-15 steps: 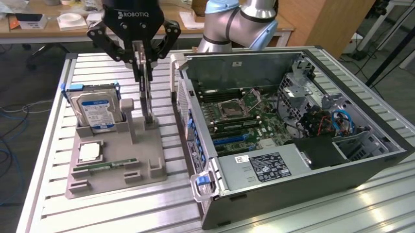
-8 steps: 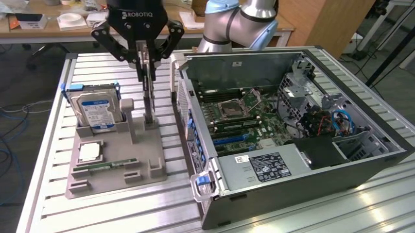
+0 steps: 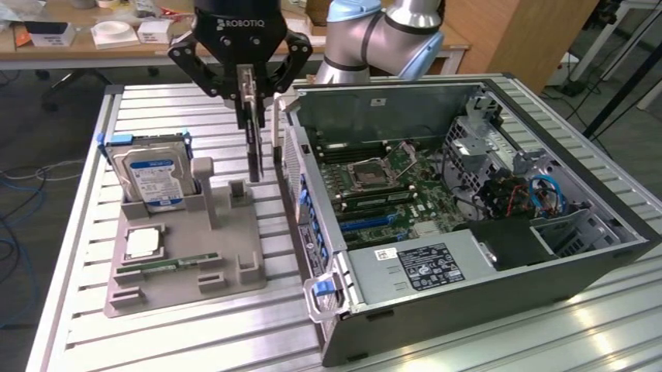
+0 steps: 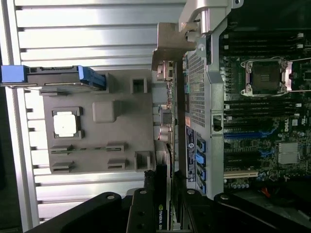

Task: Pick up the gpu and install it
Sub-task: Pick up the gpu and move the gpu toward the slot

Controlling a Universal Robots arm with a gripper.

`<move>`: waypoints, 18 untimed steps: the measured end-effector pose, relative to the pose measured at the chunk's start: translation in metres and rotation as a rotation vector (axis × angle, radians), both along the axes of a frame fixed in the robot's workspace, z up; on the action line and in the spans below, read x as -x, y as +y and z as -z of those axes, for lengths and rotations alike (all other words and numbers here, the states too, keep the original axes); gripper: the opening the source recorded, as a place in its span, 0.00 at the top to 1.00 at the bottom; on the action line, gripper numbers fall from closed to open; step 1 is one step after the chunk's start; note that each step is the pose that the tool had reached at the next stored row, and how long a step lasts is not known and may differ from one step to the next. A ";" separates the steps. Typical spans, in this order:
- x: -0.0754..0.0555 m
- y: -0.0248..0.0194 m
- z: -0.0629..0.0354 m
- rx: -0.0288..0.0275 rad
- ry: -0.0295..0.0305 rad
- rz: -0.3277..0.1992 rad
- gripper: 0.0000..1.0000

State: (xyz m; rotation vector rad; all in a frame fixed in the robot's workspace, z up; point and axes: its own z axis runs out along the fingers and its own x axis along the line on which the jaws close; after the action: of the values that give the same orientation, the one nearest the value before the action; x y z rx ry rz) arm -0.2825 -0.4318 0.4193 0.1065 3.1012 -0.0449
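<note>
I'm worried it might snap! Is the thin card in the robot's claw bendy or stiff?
Probably stiff: the gpu hangs straight below the gripper without drooping. Likely fragile too: it looks like a thin board, clamped at one end.

Exterior view slants down from afar, wrist view straight down; both share tray (image 3: 222, 232) (image 4: 121, 131) and case (image 3: 497, 302) (image 4: 197, 97).

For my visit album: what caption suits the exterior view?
The end effector holds the graphics card upright between the gray tray and the open computer case.
</note>
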 end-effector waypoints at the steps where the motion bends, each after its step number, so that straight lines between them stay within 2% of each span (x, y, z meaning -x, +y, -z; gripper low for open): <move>1: -0.002 0.0000 0.0000 -0.0001 0.0000 0.000 0.74; 18: -0.045 0.0000 0.0000 0.0000 0.0000 -0.001 0.74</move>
State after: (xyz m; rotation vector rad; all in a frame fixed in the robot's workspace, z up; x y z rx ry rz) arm -0.2377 -0.4318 0.4193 0.1053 3.1012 -0.0449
